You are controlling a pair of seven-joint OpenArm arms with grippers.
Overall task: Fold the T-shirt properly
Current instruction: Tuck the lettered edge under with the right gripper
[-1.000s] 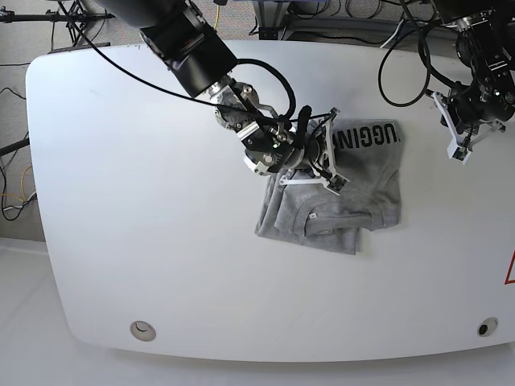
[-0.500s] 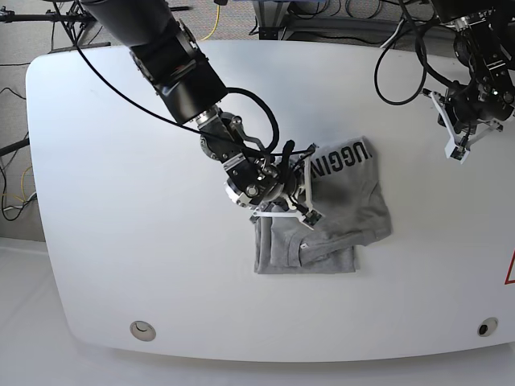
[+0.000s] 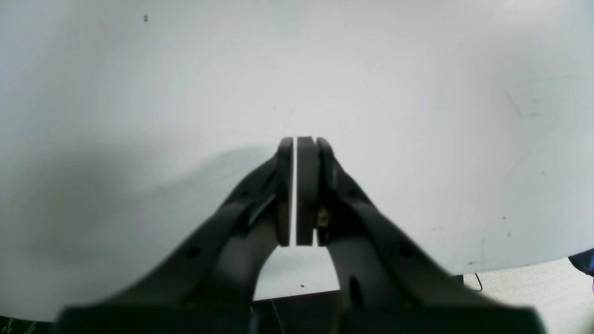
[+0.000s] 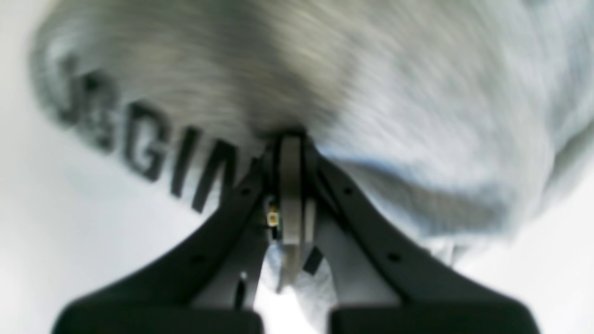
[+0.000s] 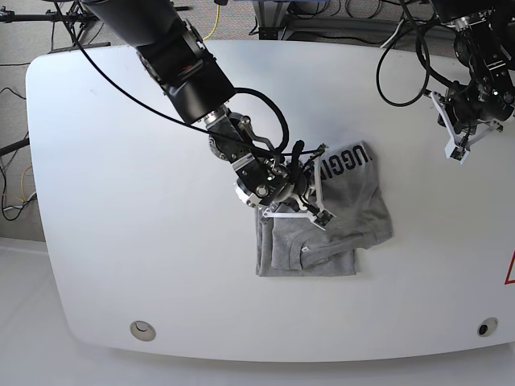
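- My right fingers (image 5: 315, 193) are pinched tight on a fold of the shirt (image 5: 354, 201), near the middle of the white table (image 5: 121, 201); my wrist view shows cloth (image 4: 371, 93) bunched at the tips.
- The shirt lies as a crumpled, partly folded heap, black lettering (image 5: 348, 158) facing up along its far edge, a plain grey layer nearest the table's front.
- My left fingers (image 5: 460, 149) hang over bare table at the right, well apart from the shirt; the pads (image 3: 304, 185) are nearly together, only a sliver between them, gripping nothing.
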